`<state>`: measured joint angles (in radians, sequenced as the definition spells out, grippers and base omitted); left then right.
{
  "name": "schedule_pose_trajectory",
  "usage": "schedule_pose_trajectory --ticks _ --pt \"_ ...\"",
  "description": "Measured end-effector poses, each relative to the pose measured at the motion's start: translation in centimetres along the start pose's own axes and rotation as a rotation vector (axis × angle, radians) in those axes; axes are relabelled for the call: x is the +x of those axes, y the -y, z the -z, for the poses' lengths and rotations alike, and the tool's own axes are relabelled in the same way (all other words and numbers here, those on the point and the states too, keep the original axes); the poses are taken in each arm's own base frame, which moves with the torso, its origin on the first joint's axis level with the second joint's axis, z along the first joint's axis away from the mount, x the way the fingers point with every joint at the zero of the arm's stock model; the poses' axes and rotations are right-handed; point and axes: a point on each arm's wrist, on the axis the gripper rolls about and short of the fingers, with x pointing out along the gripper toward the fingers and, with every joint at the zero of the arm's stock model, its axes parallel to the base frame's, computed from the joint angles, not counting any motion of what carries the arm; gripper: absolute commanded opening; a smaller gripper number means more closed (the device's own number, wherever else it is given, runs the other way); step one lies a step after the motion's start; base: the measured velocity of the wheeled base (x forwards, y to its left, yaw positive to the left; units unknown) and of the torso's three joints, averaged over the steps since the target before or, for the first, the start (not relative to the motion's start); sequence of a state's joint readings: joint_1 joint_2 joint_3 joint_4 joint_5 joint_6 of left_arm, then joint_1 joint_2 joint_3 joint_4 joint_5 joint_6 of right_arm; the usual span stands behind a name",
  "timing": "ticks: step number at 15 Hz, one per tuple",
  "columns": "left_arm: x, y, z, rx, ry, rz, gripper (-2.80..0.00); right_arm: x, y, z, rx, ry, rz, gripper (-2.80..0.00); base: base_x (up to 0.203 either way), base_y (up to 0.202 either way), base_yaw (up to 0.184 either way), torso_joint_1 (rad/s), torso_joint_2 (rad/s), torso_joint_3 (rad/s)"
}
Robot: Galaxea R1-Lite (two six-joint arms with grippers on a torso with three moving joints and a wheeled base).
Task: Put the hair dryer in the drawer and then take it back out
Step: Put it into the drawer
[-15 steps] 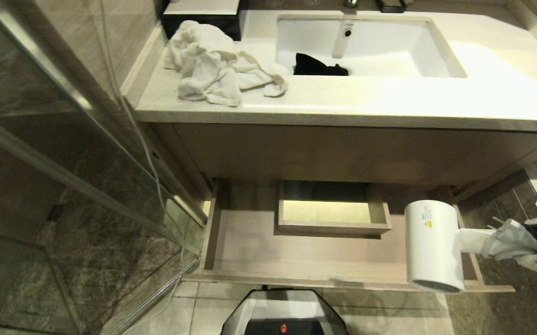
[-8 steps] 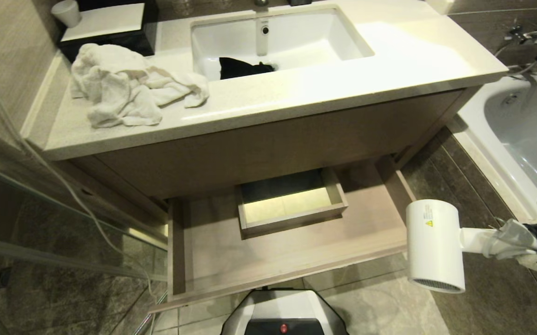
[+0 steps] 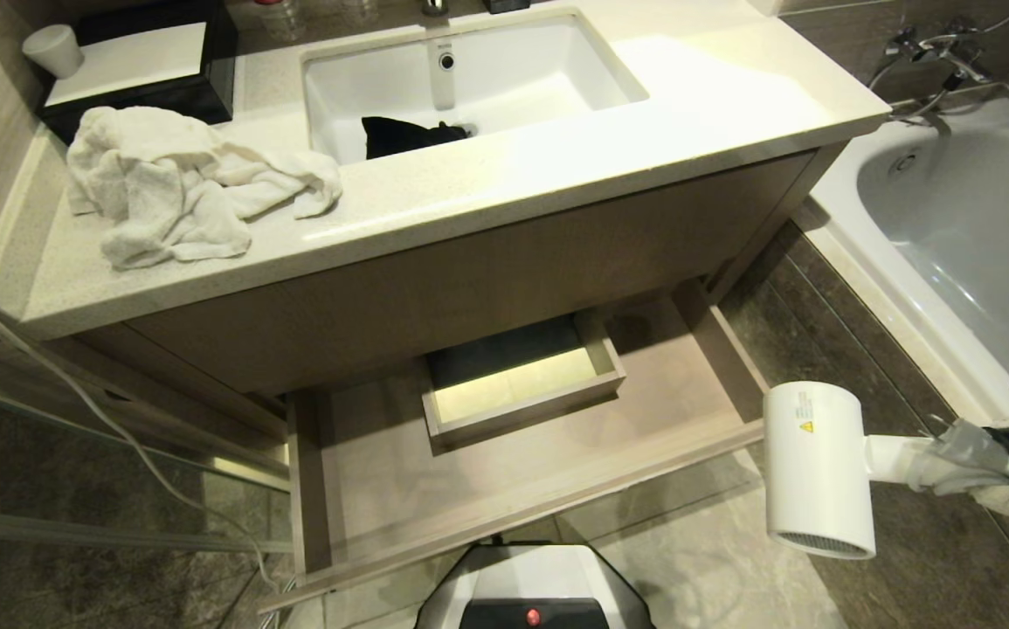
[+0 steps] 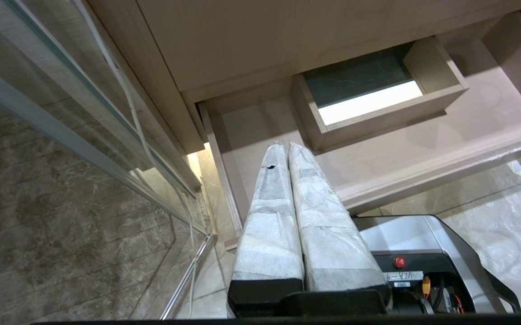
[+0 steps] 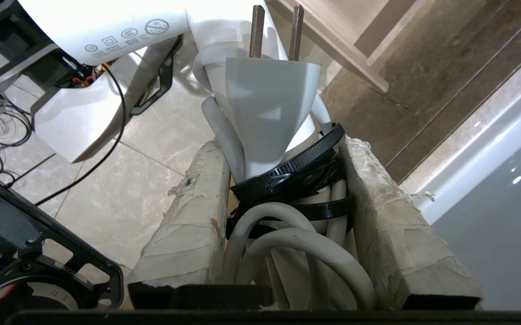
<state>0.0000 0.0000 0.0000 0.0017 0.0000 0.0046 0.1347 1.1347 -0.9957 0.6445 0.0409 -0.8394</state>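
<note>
- The right end effector [image 5: 283,198] is clamping the hair dryer [image 3: 818,472] by its handle end — both wrapped fingers [image 5: 188,225] are pressing on the bundled cord and plug [image 5: 269,113].
- The dryer is hanging in the air, barrel upright, just off the drawer's front right corner, over the floor tiles and outside the drawer.
- The drawer [image 3: 513,489] is sitting pulled out under the vanity, with the boxed cut-out in its middle.
- The left end effector [image 4: 294,212] is idling with its fingers pressed together, pointing at the drawer's left side.
- Up on the tabletop [image 3: 556,175], a white towel [image 3: 181,188] is lying crumpled — a black cloth [image 3: 408,135] is sitting in the sink.
</note>
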Motion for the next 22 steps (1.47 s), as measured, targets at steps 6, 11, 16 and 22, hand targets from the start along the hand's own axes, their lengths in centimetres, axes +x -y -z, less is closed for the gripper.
schedule_pose_trajectory --ticks 6,11,16,22 --pt "0.0 0.0 0.0 0.000 0.000 0.000 -2.80 -0.1 -0.3 0.3 0.001 -0.004 -0.001 -2.80 0.000 0.000 0.000 -0.139 0.24 0.104" --pt "0.0 0.0 0.0 0.000 0.000 0.000 -2.80 -0.2 -0.4 0.6 0.008 -0.008 0.005 -2.80 0.000 0.000 0.000 -0.198 0.35 0.137" --pt "0.0 0.0 0.0 0.000 0.001 0.000 -2.80 -0.1 -0.5 0.8 0.015 -0.014 0.009 -2.80 0.000 0.000 0.000 -0.243 0.41 0.165" --pt "0.0 0.0 0.0 0.000 0.000 0.000 -2.80 -0.1 -0.7 1.0 0.059 -0.019 0.009 -2.80 0.000 0.000 0.000 -0.341 0.54 0.191"
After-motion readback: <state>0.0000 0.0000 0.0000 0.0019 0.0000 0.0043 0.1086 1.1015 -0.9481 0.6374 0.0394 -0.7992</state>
